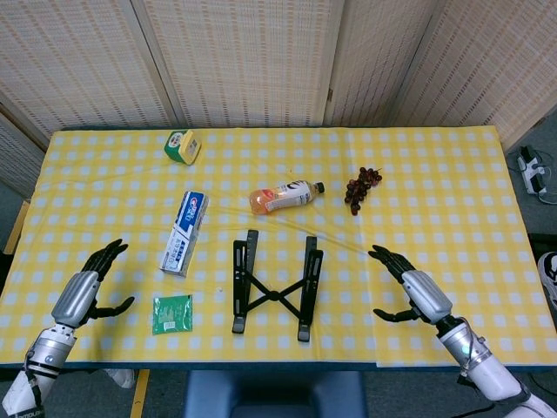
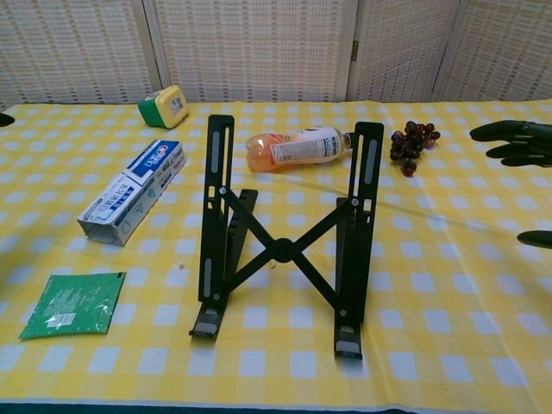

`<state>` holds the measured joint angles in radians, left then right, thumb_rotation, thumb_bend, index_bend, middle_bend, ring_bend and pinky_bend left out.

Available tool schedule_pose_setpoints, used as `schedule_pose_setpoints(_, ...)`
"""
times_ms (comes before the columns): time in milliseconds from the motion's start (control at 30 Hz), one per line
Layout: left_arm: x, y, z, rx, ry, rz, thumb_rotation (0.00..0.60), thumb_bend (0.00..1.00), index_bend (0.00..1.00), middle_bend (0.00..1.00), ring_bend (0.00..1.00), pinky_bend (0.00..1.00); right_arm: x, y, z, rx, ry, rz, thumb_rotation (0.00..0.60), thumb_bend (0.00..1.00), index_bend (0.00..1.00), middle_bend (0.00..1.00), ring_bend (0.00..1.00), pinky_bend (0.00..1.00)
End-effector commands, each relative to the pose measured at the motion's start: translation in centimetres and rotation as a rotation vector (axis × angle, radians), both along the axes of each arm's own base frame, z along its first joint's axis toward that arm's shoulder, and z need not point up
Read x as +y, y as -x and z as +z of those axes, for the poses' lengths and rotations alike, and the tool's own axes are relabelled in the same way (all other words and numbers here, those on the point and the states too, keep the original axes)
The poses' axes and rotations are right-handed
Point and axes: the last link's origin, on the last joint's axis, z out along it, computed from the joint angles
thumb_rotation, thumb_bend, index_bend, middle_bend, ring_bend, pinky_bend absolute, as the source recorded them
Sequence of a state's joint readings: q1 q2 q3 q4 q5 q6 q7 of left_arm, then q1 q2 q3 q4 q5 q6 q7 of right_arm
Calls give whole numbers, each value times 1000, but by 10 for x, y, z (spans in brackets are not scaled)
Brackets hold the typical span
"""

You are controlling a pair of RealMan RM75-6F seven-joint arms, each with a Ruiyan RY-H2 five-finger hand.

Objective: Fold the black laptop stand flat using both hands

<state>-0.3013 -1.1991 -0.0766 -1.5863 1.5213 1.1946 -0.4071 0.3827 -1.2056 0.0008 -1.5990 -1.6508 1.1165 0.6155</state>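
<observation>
The black laptop stand point(image 1: 274, 284) stands unfolded near the table's front edge, its two rails joined by an X-shaped brace. The chest view shows the laptop stand point(image 2: 280, 233) propped up, top ends raised. My left hand point(image 1: 90, 283) hovers open at the front left, well apart from the stand, beyond a green packet. My right hand point(image 1: 407, 288) hovers open to the stand's right, fingers spread, holding nothing. In the chest view only the right hand point(image 2: 516, 142) shows at the right edge, plus a dark tip of the left at the far left edge.
A green packet point(image 1: 172, 313) lies left of the stand, a toothpaste box point(image 1: 184, 232) behind it. An orange drink bottle point(image 1: 283, 197) and dark grapes point(image 1: 361, 187) lie behind the stand. A green and yellow container point(image 1: 183, 145) sits at the back left.
</observation>
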Motion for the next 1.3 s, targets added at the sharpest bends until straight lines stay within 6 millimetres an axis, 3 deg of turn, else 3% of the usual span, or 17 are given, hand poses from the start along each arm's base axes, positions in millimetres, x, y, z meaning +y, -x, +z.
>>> schedule_pose_setpoints(33, 13, -10, -7, -67, 68, -23, 600, 324, 103, 35, 5, 0, -15, -11, -22, -114, -110, -15, 600, 262, 0, 18, 40, 0)
schedule_pose_setpoints(533, 35, -26, -33, -202, 247, -20, 600, 265, 109, 49, 13, 0, -57, -46, -78, -496, -317, -137, 600, 262, 0, 18, 40, 0)
schedule_pose_setpoints(767, 40, -27, -46, -248, 328, 13, 600, 250, 105, 50, 14, 0, -68, -69, -91, -637, -425, -130, 600, 261, 0, 18, 42, 0)
schedule_pose_setpoints(1000, 38, -32, -62, -281, 402, 18, 600, 244, 104, 55, 19, 0, -64, -91, -89, -721, -539, -45, 600, 261, 0, 31, 60, 0)
schedule_pose_setpoints(1300, 27, -44, -80, -285, 461, -33, 600, 244, 125, 71, 32, 0, -40, -99, -76, -712, -597, 76, 600, 261, 0, 65, 83, 0)
